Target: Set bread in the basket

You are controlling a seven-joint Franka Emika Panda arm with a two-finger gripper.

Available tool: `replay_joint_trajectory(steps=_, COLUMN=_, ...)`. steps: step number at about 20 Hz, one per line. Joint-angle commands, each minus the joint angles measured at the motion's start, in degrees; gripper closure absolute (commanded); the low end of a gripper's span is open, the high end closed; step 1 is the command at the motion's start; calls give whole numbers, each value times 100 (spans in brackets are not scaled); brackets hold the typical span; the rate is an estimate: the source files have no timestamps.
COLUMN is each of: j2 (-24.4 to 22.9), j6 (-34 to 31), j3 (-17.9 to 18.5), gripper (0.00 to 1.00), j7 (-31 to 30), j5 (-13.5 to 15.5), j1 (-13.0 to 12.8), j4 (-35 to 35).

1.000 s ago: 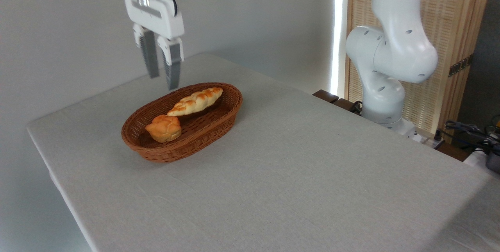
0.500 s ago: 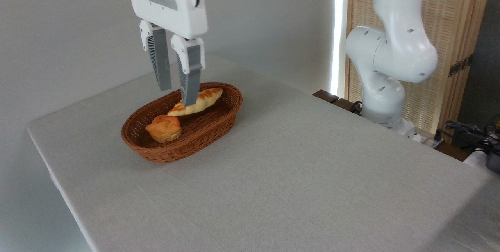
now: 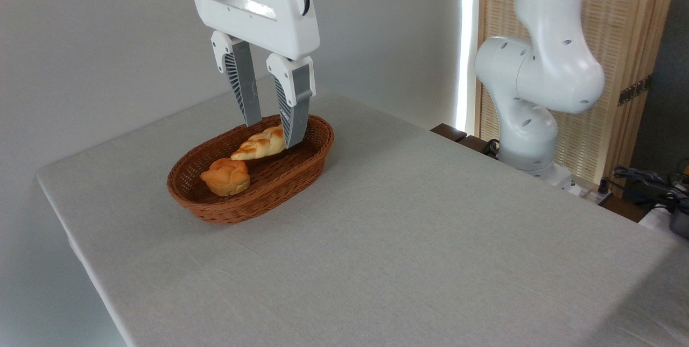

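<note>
The bread [image 3: 260, 143] lies inside the basket [image 3: 226, 208], in its far half, slanting from near the middle up toward the far right rim; its right end is hidden behind one finger of the gripper [image 3: 273, 130]. A small round bun [image 3: 225, 176] sits in the near left part of the basket, just beside the bread's lower tip. The basket rests on the table [image 3: 409, 239], toward its far left side, on a pale grey cloth. The gripper hangs above the basket's far end, pointing down, its two grey ribbed fingers [image 3: 243, 86] apart with an open gap between them and nothing held; the right fingertip crosses in front of the bread, and whether it touches the loaf cannot be told from this view. The white arm [image 3: 543, 72] stands at the table's far right edge, in front of a slatted wooden screen [image 3: 619, 29], with cables [image 3: 646, 181] lying near its base.
</note>
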State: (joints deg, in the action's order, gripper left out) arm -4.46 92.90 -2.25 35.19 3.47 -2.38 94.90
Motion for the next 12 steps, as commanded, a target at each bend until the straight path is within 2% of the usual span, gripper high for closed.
replay_joint_trajectory(steps=1, j2=226, j6=-282, j3=-3, gripper=0, j7=260, j5=128, j1=80, j4=-375)
replay_joint_trajectory(steps=5, j2=480, j6=-518, j3=-29, gripper=0, j7=260, j5=31, j1=80, j4=-682)
replay_joint_trajectory(steps=9, j2=543, j6=-537, j3=-29, gripper=0, j7=278, j5=-65, j1=80, j4=-762)
replay_joint_trajectory(steps=12, j2=543, j6=-519, j3=-82, gripper=0, j7=296, j5=-390, j1=80, j4=-753)
